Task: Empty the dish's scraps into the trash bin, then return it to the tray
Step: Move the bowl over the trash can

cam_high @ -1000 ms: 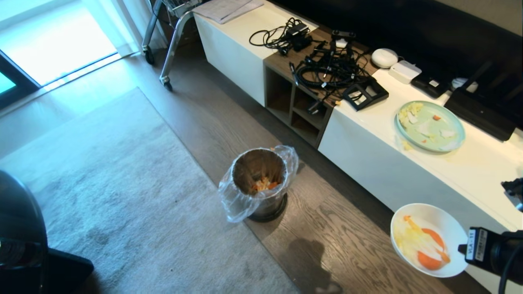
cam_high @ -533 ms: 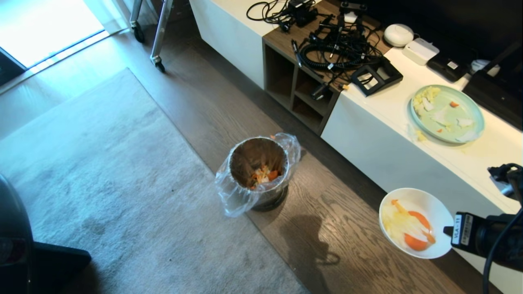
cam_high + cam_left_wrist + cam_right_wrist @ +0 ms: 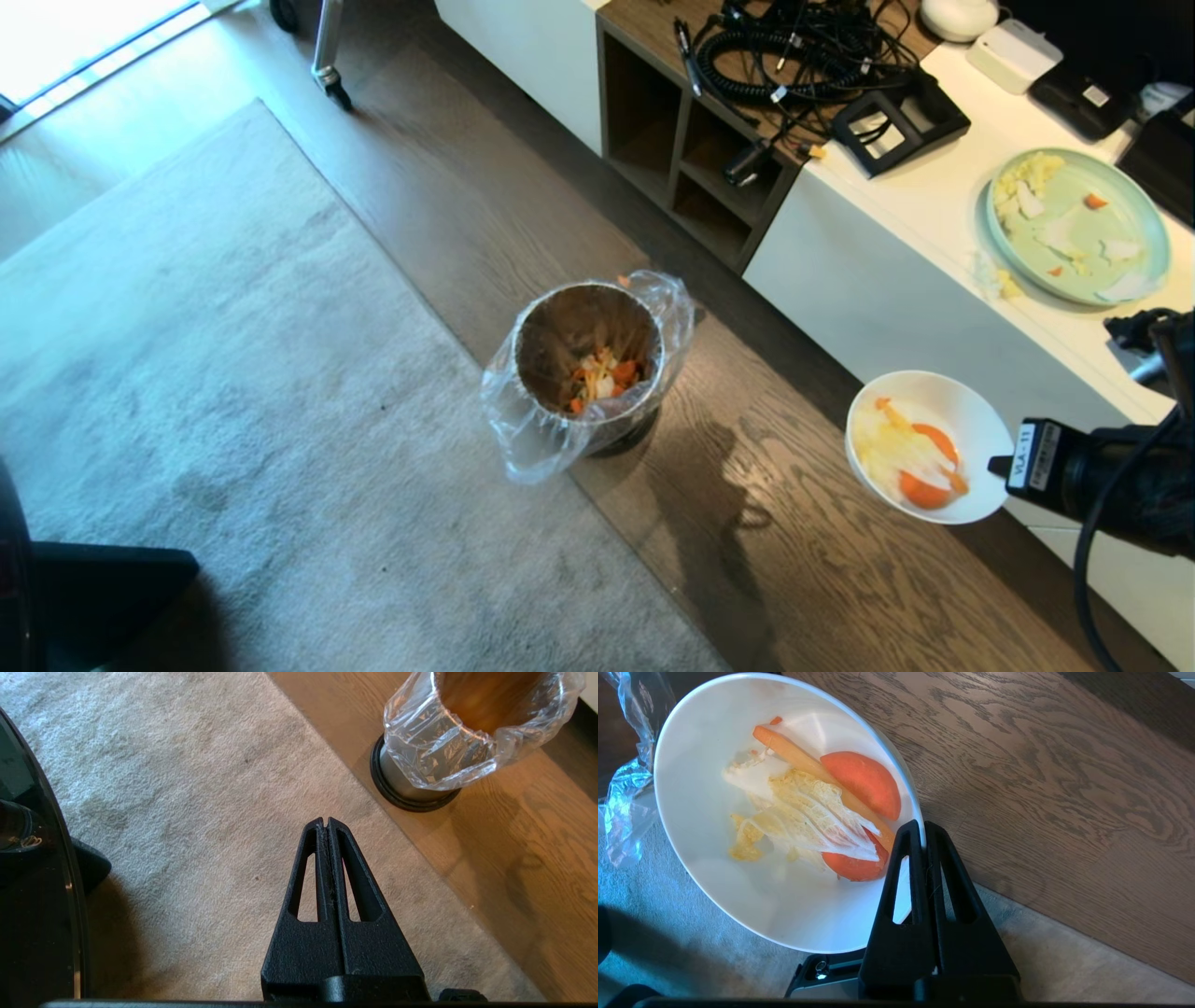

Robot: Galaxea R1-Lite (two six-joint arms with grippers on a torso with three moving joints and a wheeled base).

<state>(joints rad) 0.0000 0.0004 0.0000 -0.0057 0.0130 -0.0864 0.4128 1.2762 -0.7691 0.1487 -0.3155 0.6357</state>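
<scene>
The right gripper (image 3: pixel 923 828) is clamped on the rim of the bowl (image 3: pixel 924 448), held in the air over the wooden floor (image 3: pixel 822 579), scraps (image 3: pixel 822 812) inside. The trash bin (image 3: pixel 588 373) stands well apart (by the rug's edge). The left gripper (image 3: pixel 325 823), fingers together, hangs over the rug (image 3: pixel 187 788).

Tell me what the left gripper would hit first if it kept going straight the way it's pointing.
Most likely nothing close by. The left gripper, jaws shut and empty, points nearly level out over the rug, with the trash bin off to one side of that line. Depth is hard to judge.
</scene>
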